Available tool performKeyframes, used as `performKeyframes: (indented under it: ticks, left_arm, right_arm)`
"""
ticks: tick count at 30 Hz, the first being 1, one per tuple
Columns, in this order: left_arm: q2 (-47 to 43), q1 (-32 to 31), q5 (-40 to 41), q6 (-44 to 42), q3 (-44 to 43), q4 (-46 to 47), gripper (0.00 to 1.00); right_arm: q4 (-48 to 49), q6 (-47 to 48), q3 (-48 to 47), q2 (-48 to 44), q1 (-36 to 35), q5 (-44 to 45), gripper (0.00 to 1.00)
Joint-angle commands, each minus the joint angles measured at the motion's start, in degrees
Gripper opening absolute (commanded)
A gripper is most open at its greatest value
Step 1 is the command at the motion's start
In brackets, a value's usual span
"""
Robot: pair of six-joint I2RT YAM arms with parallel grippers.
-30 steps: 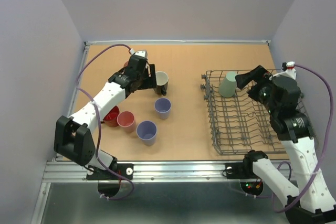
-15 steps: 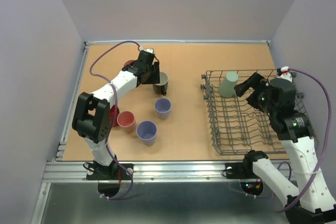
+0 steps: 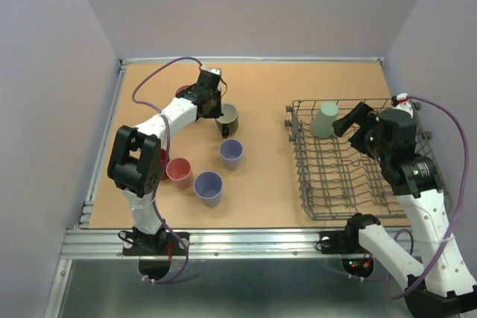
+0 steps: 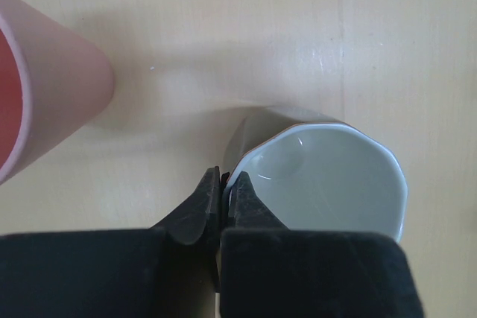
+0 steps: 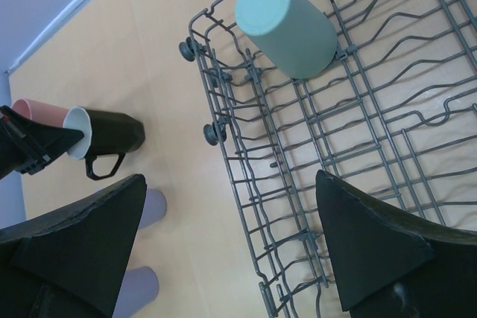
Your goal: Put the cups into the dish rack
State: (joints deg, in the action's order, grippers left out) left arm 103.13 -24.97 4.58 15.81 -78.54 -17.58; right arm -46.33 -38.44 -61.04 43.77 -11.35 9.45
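Left wrist | left fingers (image 4: 192,221) clamped on rim of dark mug (image 4: 328,184) | right fingers (image 5: 373,243) apart

No text, label, brand, number or sign can be read in any of the views: not on the cups (image 3: 208,186), not on the dish rack (image 3: 350,184), and not on the desk (image 3: 261,94).
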Motion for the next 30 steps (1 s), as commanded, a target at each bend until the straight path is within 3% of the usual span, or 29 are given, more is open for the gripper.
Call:
performKeyframes:
  ticks: [1,10,17,20,21,23,24,26,30]
  left_arm:
    - [-1.3,1.4,-2.0,-0.7,-3.5,0.4,0.00]
    - [-5.0,3.4,-9.8,1.9,-9.6,-0.5,0.00]
    - [-10.5,4.2,-26.1,10.6,-12.5,5.9,0.00]
    - [-14.5,4.3,-38.6,19.3,-8.3,17.9,0.00]
    - [-15.6,4.3,-43.8,23.0,-6.6,28.0,0.00]
    - [-17.4,4.3,-47.5,29.8,-1.4,38.2,0.00]
    - [-18.7,4.4,-49.6,37.1,0.1,47.3,0.00]
    - [-19.1,4.3,-50.2,45.0,2.1,54.2,0.00]
    - [-19.6,4.4,-49.4,51.0,3.0,59.7,0.00]
  right_arm:
    - [0.7,-0.1,-3.1,-1.0,-0.4,1.7,1.00]
    - [3.9,-2.2,-4.9,-0.5,-0.4,-2.1,1.00]
    - [19.5,-10.8,-4.2,1.3,-0.3,-15.7,1.00]
    - [26.9,-16.7,-3.7,3.3,-0.4,-19.7,1.00]
    - [28.8,-19.9,-3.4,3.9,-0.4,-20.4,1.00]
    - [33.2,-22.8,-2.6,5.6,-0.3,-22.5,1.00]
    - [37.7,-25.6,-2.4,6.2,-0.3,-23.2,1.00]
    - [43.6,-29.8,-1.8,8.5,-0.3,-24.6,1.00]
    - [54.5,-38.3,0.5,12.0,-0.5,-25.4,1.00]
